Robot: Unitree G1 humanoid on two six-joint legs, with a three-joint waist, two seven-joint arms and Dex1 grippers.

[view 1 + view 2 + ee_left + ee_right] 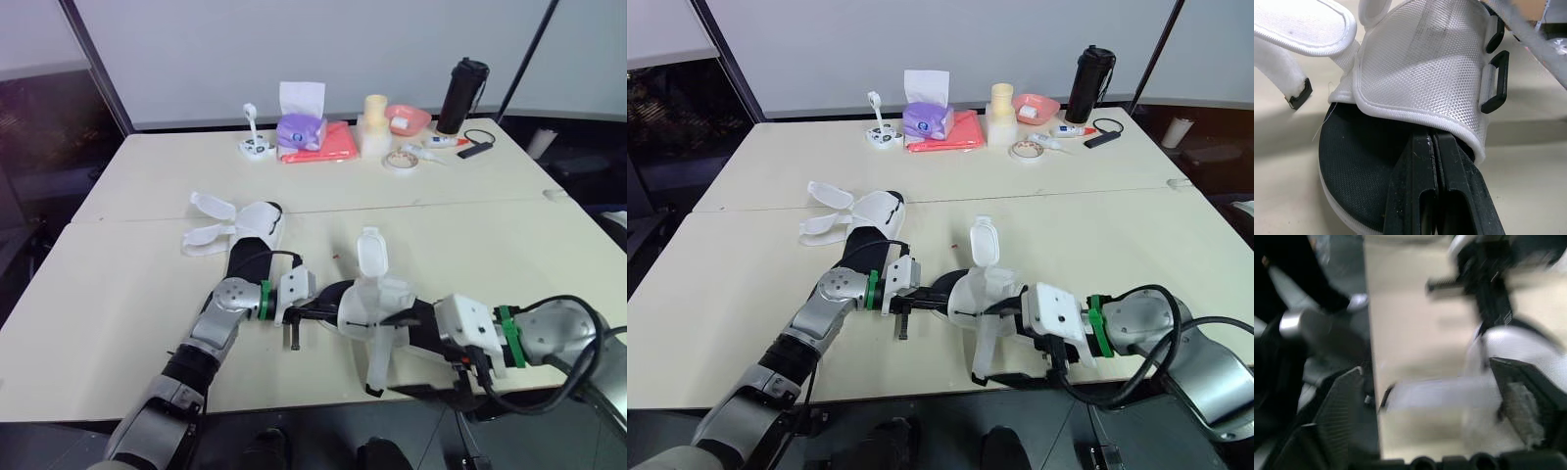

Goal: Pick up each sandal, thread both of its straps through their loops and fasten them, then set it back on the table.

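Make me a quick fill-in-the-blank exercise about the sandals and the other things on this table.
1. The left gripper is shut on the near sandal, whose insole is ___.
2. The other sandal lies on the table, farther away and to the robot's ___ of the near one.
3. The tissue box at the table's far side is ___.

Missing words: black; left; purple.

sandal (1420, 63) white mesh, black sole | table (118, 294) cream | bottle (462, 95) black | bowl (409, 117) pink

You get no legible text, label, brand or number; any print on purple pack (300, 130) and small tube (443, 142), far side of bench (118, 294), too small to read.
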